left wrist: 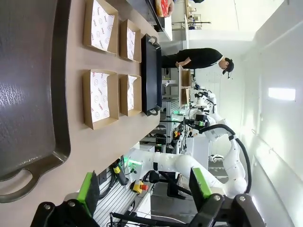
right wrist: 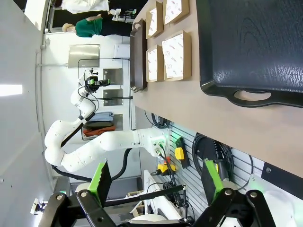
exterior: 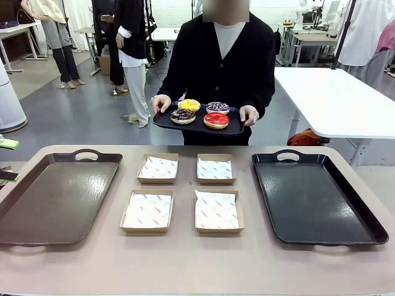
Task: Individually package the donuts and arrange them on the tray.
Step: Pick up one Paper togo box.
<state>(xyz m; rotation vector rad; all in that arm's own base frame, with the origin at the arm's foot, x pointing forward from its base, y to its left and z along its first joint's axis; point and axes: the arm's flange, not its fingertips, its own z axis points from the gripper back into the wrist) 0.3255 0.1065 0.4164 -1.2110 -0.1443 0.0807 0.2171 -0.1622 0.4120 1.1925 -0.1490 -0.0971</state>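
Note:
Across the table a person holds a small black serving tray with both hands. On it lie the yellow-iced donut, the purple-white sprinkled donut, the chocolate sprinkled donut and the glossy red donut. The red donut also peeks in at the top of the left wrist view. My left gripper is open and holds nothing, off the table's left end. My right gripper is likewise open and holds nothing, off the right end. A green-padded fingertip shows at the front view's left edge.
Four shallow cardboard boxes lined with printed paper sit mid-table: far left, far right, near left, near right. A large brown tray lies to their left, a large black tray to their right.

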